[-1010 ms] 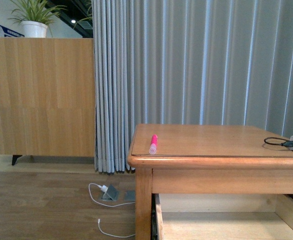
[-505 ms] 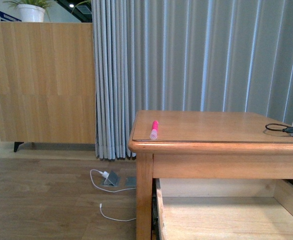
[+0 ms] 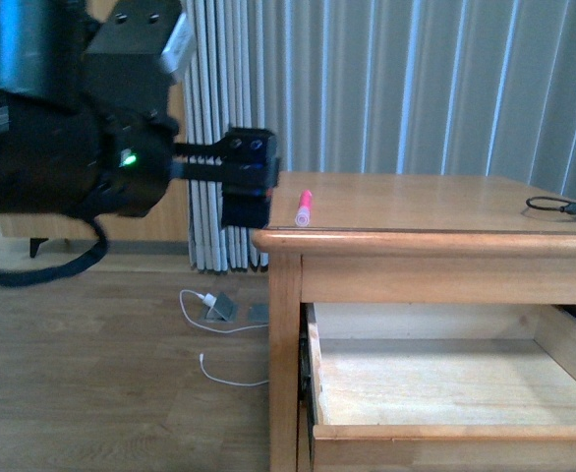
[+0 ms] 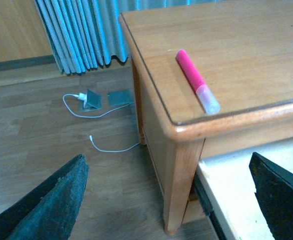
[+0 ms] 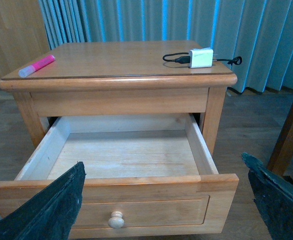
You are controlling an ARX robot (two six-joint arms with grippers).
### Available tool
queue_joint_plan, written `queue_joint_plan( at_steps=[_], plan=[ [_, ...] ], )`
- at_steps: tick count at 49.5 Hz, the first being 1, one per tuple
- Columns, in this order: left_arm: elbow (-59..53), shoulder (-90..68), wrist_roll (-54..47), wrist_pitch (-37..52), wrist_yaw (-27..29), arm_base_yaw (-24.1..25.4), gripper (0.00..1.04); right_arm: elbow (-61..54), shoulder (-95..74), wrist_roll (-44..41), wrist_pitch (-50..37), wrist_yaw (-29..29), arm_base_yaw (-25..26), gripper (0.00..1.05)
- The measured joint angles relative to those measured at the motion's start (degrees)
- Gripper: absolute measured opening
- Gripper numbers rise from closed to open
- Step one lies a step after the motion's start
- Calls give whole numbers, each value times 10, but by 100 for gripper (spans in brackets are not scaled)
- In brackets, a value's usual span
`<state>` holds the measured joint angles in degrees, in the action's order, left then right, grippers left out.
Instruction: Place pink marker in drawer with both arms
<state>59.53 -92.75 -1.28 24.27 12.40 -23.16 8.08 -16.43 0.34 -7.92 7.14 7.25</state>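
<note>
1. Pink marker point(image 3: 303, 208) lies near the cabinet top's point(image 3: 426, 206) left front edge, centre of the front view, fully on the wood.
2. Drawer point(image 3: 445, 433) stands pulled out at lower right.
3. Left gripper point(image 3: 249, 182) sits just left of that corner, not touching it, spread wide with nothing held.
4. Right gripper point(image 5: 161, 160) is spread wide too, facing the drawer front.
5. Half a second ago the left arm was out of the front view; the marker hasn't moved.
</note>
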Motion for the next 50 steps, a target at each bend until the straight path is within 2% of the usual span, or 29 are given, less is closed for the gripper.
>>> queue_joint_plan(
  at_steps=[6,12,26,40,50],
  plan=[
    [115,-82,-2,-40,7,-7,99,0,0,0,0,0,0,96],
    [257,-174,4,-120,7,-10,99,0,0,0,0,0,0,96],
    [447,-301,9,-238,14,-21,99,0,0,0,0,0,0,96],
    [588,-394,11,-353,38,-31,99,0,0,0,0,0,0,96],
    [610,-405,11,-378,45,-33,99,0,0,0,0,0,0,96]
  ],
)
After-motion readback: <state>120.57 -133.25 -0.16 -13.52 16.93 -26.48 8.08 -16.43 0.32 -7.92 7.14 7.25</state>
